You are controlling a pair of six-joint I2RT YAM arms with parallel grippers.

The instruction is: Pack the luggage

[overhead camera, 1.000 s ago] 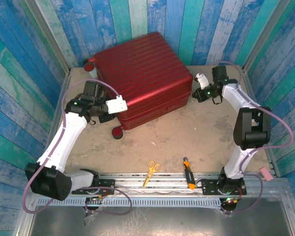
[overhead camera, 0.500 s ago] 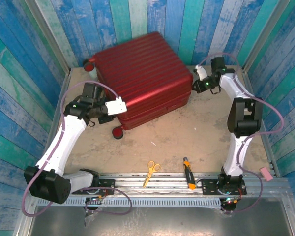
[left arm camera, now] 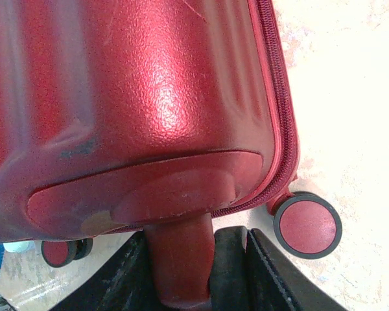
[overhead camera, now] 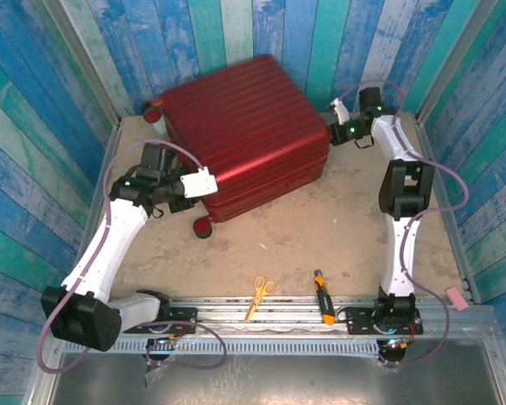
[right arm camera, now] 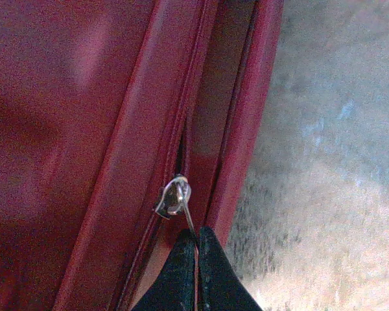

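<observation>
Dark-red luggage (overhead camera: 244, 135): unmoved on the table (overhead camera: 320, 228).
Left gripper (left arm camera: 179, 275): still clamped around red stub (left arm camera: 179, 243).
Right gripper (right arm camera: 196, 262): pinching zipper pull (right arm camera: 175, 196), carried rearward along the seam.

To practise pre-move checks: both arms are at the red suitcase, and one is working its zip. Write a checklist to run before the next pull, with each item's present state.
1. Grip of the right gripper on the zipper pull: ok, fingertips pinched on it.
2. Hold of the left gripper on the red stub beside a wheel: ok, fingers on both sides.
3. Lid of the luggage down on its shell: ok.
4. Zip shut past the slider: cannot tell, a dark slit shows there.
5. The scissors and orange-and-black tool apart from both grippers: ok.
</observation>
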